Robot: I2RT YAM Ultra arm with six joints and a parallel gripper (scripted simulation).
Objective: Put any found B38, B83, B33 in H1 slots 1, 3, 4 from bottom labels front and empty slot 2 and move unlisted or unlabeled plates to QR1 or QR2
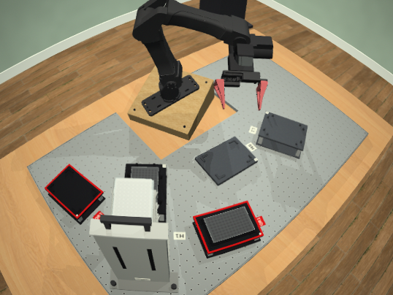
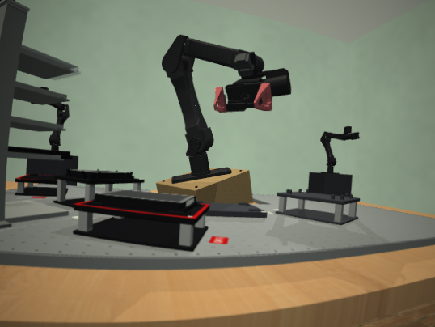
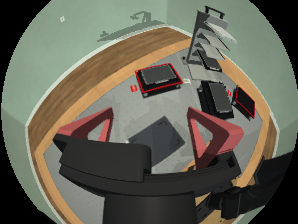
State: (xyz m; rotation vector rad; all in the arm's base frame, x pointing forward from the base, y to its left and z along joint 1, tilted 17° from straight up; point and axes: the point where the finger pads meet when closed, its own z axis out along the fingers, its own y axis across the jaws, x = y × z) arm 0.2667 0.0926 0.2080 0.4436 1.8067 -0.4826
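The plate hotel H1 (image 1: 135,223) stands at the front left, seen from behind and above; its shelves (image 2: 36,97) show at the left edge of the exterior view. A white surface (image 1: 133,197) covers its top, and I cannot tell whether this is a plate or a shelf. A grey plate (image 1: 145,171) lies on a black nest just beyond the hotel's mouth. Another grey plate (image 1: 228,223) sits in the red-bordered quarantine nest (image 1: 227,228) on the right. My gripper (image 1: 241,96) is open and empty, high above the deck near the landing nest L1 (image 1: 282,133), which is bare. Some labels are readable.
A second red-bordered quarantine nest (image 1: 74,190) at the left holds nothing. A flat dark nest (image 1: 226,158) lies between L1 and the hotel. The arm's wooden base block (image 1: 172,106) stands at the back centre.
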